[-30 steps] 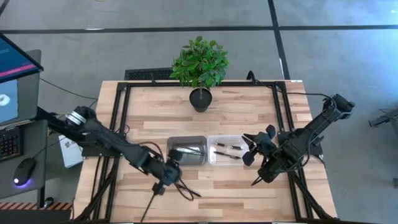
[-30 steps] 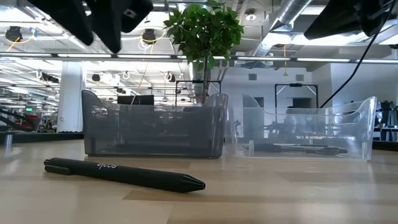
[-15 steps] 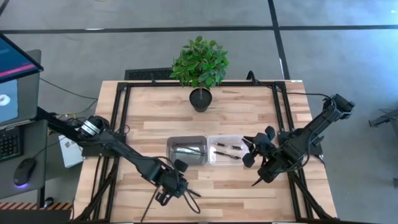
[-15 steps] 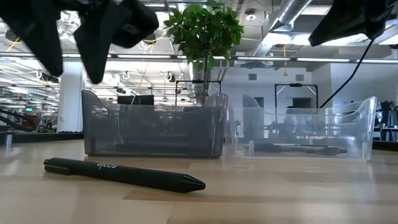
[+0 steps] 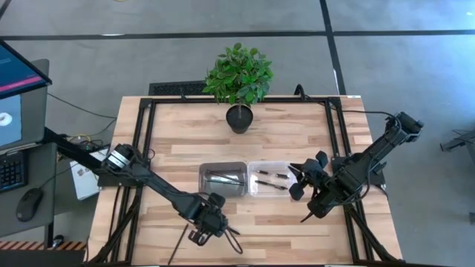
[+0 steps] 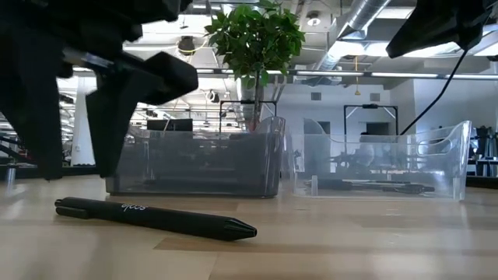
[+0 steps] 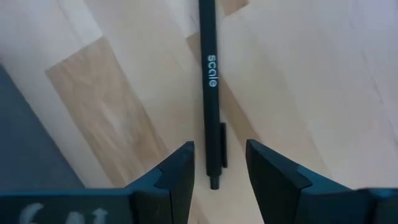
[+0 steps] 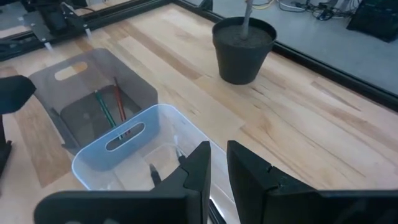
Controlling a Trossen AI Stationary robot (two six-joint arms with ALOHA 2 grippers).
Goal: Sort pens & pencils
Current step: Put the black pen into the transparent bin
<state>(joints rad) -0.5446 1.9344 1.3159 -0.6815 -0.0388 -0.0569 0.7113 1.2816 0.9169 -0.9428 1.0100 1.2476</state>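
A black pen [image 6: 154, 218] lies flat on the wooden table [image 5: 282, 141], in front of the grey bin [image 6: 193, 159] on the side away from the potted plant [image 5: 239, 80]. In the low view its long axis runs nearly across the front of the bin, with its pointed tip toward the clear bin [image 6: 380, 163] and its blunt end the other way. White lettering shows along its barrel. In the left wrist view the pen [image 7: 211, 87] runs straight away from the camera, its near end lying in the gap between the two fingers.

The left gripper [image 7: 219, 168] hangs low over that end of the pen, fingers spread apart on either side of it and not touching it. In the high view this gripper [image 5: 209, 222] sits on the near side of the grey bin, toward the table's front edge.

The grey bin holds thin pencils [image 8: 113, 104], lying lengthwise along its floor. The clear bin, touching the grey one, holds dark pens [image 5: 271, 179] lying roughly along its length.

The right gripper [image 8: 218, 163] waits just beside the clear bin, on the side away from the grey bin, its fingers a little apart and holding nothing.
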